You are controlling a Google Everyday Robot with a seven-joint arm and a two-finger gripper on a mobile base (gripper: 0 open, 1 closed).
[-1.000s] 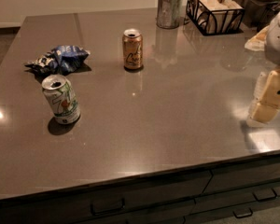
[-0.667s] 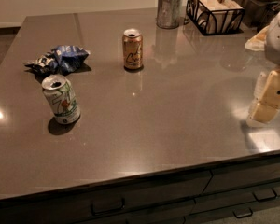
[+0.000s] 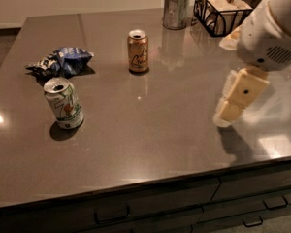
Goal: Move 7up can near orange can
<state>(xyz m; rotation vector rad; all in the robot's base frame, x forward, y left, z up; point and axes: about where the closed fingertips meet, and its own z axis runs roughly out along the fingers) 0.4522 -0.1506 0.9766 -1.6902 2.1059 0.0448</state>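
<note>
1. On the left side of the table (image 3: 155,135), near the front edge, the 7up can (image 3: 64,103) stands up straight. Its top is open. Nothing is touching it.
2. It stands alone with bare table around it, so I think it will be easy to reach from the side or from above.
3. Just behind it lies a crumpled blue chip bag (image 3: 62,62). The bag is close to the can but does not touch it. It is best not to bump it, because it could slide.
4. Farther back, toward the middle, the orange can (image 3: 137,51) stands up straight too. The two cans are well apart, so the job is not done yet.
5. Bare table lies between the cans. I think the 7up can could be carried across it and set down beside the orange can without knocking it.
6. Far over on the right, the gripper (image 3: 228,113) hangs well above the table, pointing down. It is well apart from both cans and holds nothing. It is open.
7. I think the gripper must first go all the way across to the left to get the 7up can.
8. At the back stand a metal cup (image 3: 176,11) and a wire basket (image 3: 218,8), out of the way.
</note>
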